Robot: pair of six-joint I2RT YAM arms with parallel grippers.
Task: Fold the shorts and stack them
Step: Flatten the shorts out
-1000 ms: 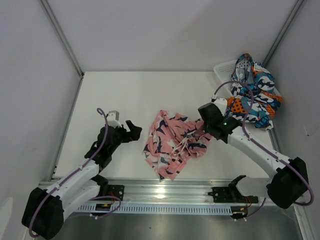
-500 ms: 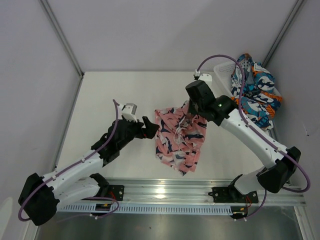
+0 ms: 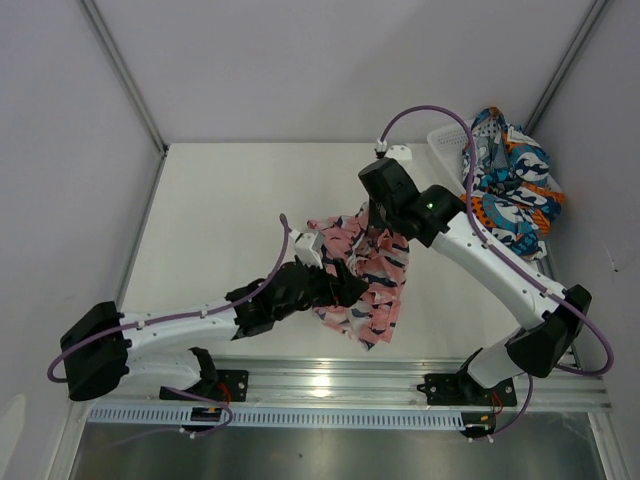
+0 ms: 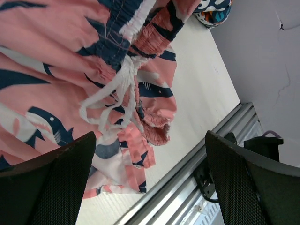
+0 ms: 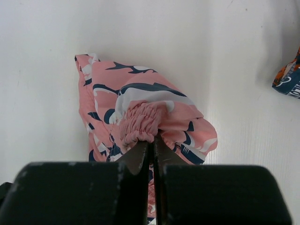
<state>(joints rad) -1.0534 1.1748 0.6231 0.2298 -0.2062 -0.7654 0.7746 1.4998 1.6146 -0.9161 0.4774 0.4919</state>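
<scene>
We record: pink shorts, waistband pinched in right hand, hanging over surface; left hand spread beside them; blue shorts on basket.

You've got bright, even overhead light, only soft shadows on the table. Mild glare off the metal rail. Left gripper's fingers look soft, out of focus up close — right gripper's fingers same.
</scene>
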